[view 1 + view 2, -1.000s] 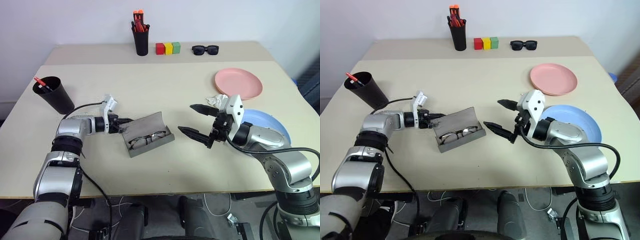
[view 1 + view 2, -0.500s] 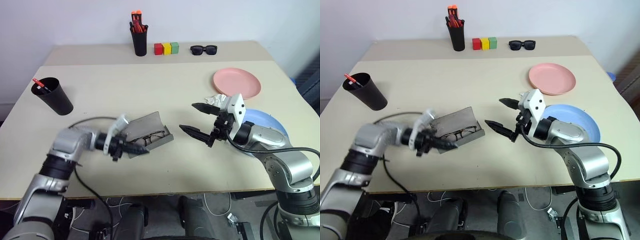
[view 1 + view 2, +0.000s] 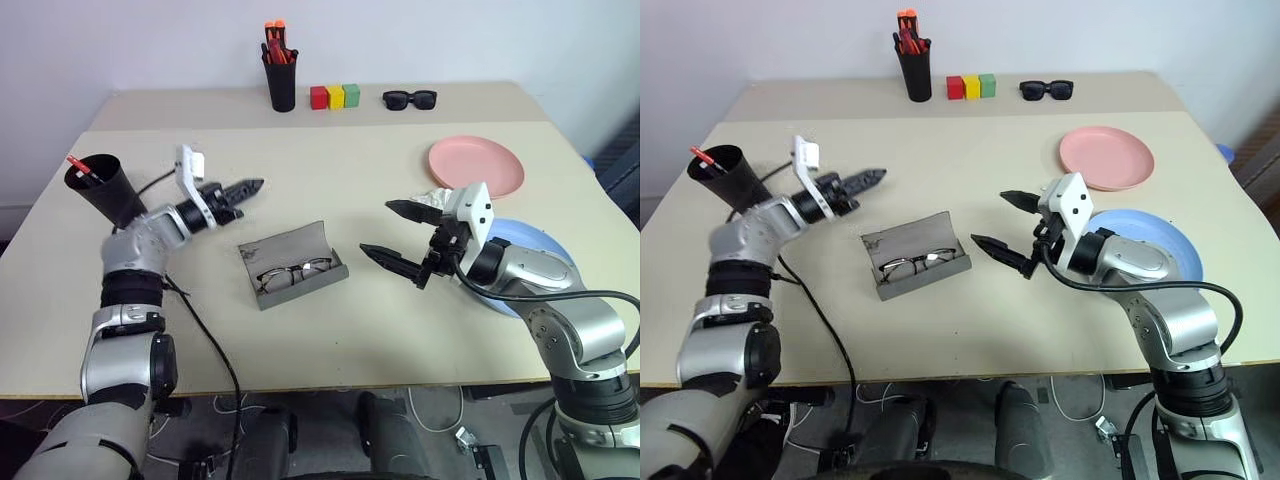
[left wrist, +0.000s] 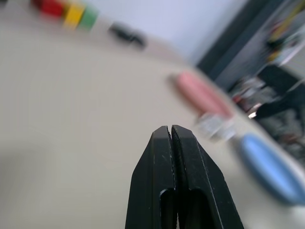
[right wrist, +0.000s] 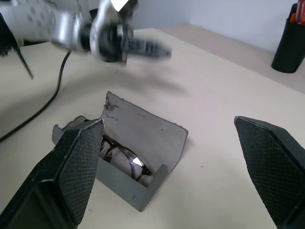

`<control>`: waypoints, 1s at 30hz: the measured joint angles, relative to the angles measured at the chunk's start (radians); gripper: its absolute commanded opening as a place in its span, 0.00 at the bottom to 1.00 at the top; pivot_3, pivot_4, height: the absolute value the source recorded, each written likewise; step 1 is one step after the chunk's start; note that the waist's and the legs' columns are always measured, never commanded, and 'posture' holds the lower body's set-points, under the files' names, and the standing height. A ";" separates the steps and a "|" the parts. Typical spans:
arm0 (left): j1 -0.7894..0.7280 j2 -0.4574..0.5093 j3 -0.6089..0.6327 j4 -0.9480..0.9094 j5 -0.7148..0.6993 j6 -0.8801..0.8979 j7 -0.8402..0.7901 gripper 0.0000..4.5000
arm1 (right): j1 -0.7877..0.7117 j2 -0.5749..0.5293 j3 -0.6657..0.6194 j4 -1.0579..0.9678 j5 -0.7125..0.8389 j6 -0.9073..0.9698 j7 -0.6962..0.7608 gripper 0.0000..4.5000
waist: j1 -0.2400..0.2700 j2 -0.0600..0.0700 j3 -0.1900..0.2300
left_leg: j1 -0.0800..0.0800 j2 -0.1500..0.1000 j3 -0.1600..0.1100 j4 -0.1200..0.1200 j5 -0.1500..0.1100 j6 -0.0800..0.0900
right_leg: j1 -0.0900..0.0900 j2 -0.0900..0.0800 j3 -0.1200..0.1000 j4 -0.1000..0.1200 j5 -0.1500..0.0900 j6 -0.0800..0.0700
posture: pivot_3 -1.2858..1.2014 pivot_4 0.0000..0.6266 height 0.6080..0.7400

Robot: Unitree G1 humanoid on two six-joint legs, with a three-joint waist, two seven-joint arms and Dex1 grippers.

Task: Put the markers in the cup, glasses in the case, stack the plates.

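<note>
A beige table holds the grey case, its lid up and the glasses lying inside. The left gripper, pinched shut and empty, hangs above and beyond the case; the right gripper, spread wide, waits beside it. The glasses step looks nearly done: the lid needs folding down.

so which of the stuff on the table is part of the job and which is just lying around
Part of the job:
- black cup with a red marker in it
- glasses in the open grey case
- pink plate
- blue plate

Just lying about:
- pen holder
- red, yellow and green blocks
- sunglasses
</note>
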 measured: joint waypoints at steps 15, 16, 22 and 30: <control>0.113 0.103 -0.211 -0.187 0.004 0.273 -0.384 0.01 | -0.001 -0.001 0.003 0.000 -0.018 -0.004 -0.002 1.00 | -0.003 0.000 0.000 | 0.000 0.000 0.000 0.000 0.000 0.000 | 0.000 0.000 0.000 0.001 0.000 0.000 | 0.52 0.24 1.00; 0.123 0.108 -0.217 -0.209 -0.001 0.282 -0.399 0.01 | -0.001 -0.001 0.002 0.000 -0.019 -0.005 -0.003 1.00 | -0.003 0.000 0.000 | 0.000 0.000 0.000 0.000 0.000 0.000 | 0.000 0.000 0.000 0.001 0.000 0.000 | 0.52 0.24 1.00; 0.203 0.122 -0.253 -0.341 -0.005 0.288 -0.437 0.01 | -0.002 -0.002 0.002 0.001 -0.024 -0.005 -0.003 1.00 | -0.002 0.000 0.000 | 0.000 0.000 0.000 0.000 0.000 0.000 | 0.000 0.000 0.000 0.001 0.000 0.000 | 0.52 0.24 1.00; 0.253 0.114 -0.275 -0.441 -0.015 0.263 -0.406 0.01 | -0.003 -0.002 0.000 0.004 -0.029 -0.006 -0.002 1.00 | 0.000 0.000 0.000 | 0.001 0.000 0.000 0.001 0.000 0.000 | 0.001 0.000 0.000 0.001 0.000 0.000 | 0.52 0.24 1.00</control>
